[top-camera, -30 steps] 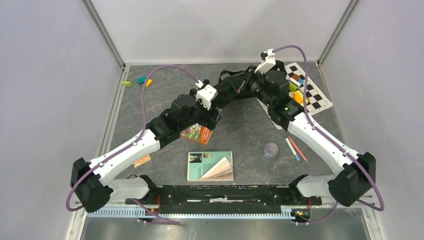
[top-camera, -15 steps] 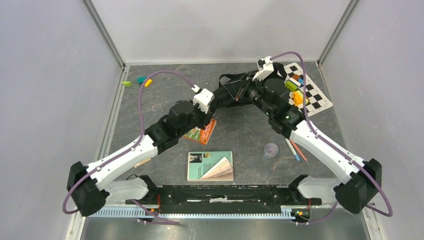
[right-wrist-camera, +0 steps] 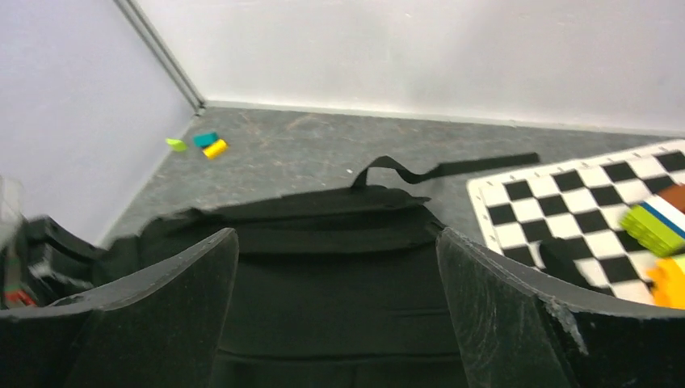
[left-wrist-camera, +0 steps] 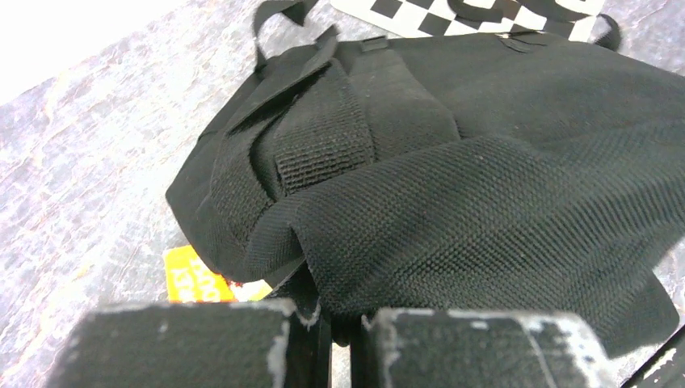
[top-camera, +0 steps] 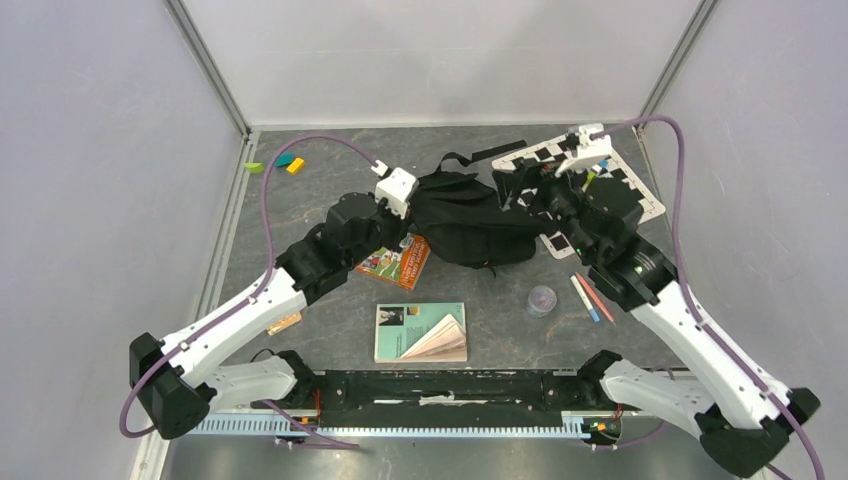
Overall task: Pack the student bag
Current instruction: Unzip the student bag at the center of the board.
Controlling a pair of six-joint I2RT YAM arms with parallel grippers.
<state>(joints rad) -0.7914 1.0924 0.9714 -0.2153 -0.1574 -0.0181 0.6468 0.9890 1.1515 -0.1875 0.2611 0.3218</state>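
Top external view: left tool seemingly clamped on bag, right tool spread apart; book below them unpacked.

Left claw tight, right claw wide

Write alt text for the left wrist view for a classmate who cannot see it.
The left gripper, at the bottom edge, is shut on a fold of the black student bag, which fills most of the frame. An orange book corner peeks out beneath it at lower left; a checkered mat edges the top.
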